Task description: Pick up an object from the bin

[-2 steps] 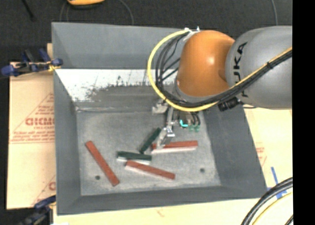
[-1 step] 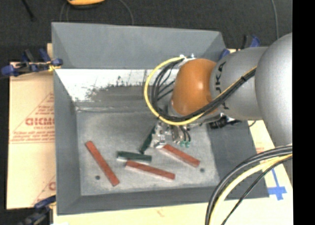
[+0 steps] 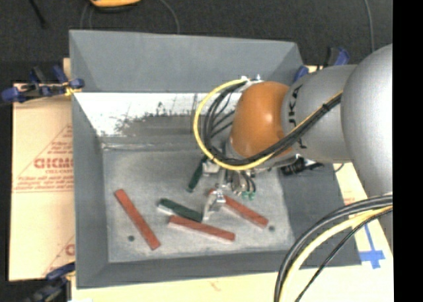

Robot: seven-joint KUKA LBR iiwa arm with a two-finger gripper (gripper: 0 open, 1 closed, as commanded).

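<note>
My gripper (image 3: 223,196) sits low over the upper end of a short red-brown flat stick (image 3: 248,215) mid-bin; released or clenched, I cannot tell. It may slip off that thin end or snag the slim dark green bar (image 3: 182,210) nearby.

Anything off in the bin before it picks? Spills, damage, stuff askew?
Nothing spilled or damaged. The red-brown strips and dark green pieces lie scattered at odd angles on the bin floor, all inside. Only oddity: dark scuff marks on the back wall.
</note>
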